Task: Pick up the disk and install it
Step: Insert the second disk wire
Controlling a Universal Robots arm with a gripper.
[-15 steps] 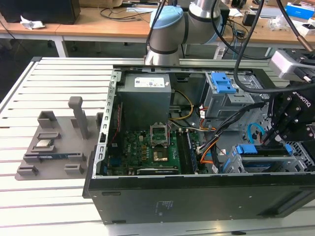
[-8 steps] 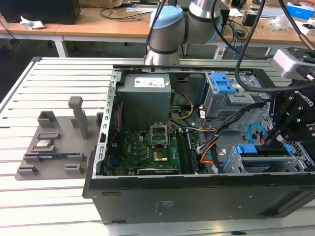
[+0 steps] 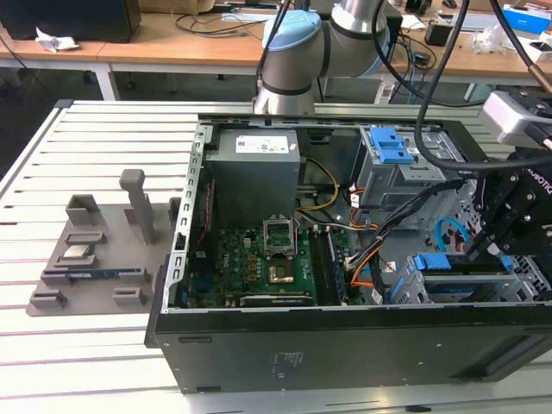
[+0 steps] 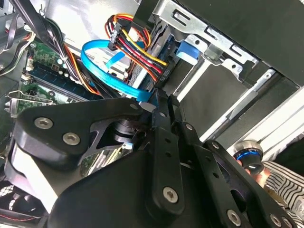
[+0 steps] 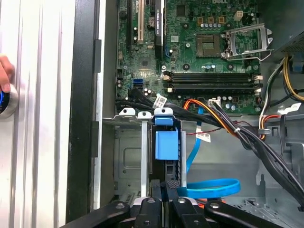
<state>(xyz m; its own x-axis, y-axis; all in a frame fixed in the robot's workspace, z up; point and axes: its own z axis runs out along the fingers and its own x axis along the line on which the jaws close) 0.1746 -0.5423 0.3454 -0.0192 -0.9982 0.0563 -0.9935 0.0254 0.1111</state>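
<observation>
The disk [image 3: 454, 264] sits edge-on in the lower drive cage at the exterior view's right, inside the open computer case [image 3: 345, 345]. Its blue carrier bracket [image 5: 166, 145] shows between the cage's metal rails in the first wrist view. In the second wrist view the disk's bracket [image 4: 187, 50] sits beside the cage wall. My gripper [image 5: 166, 184] is shut, fingertips together and right at the near end of the disk's edge. It appears pressed against the disk rather than clamped around it. The black gripper [image 3: 493, 231] hangs over the cage in the exterior view.
A blue data cable [image 5: 209, 187] and a bundle of coloured power wires [image 4: 137, 45] lie close beside the cage. The motherboard [image 5: 209, 52] covers part of the case floor. A grey fixture tray [image 3: 90, 259] holds small parts outside the case. A person's hand [image 5: 4, 76] rests on a knob on the slatted table.
</observation>
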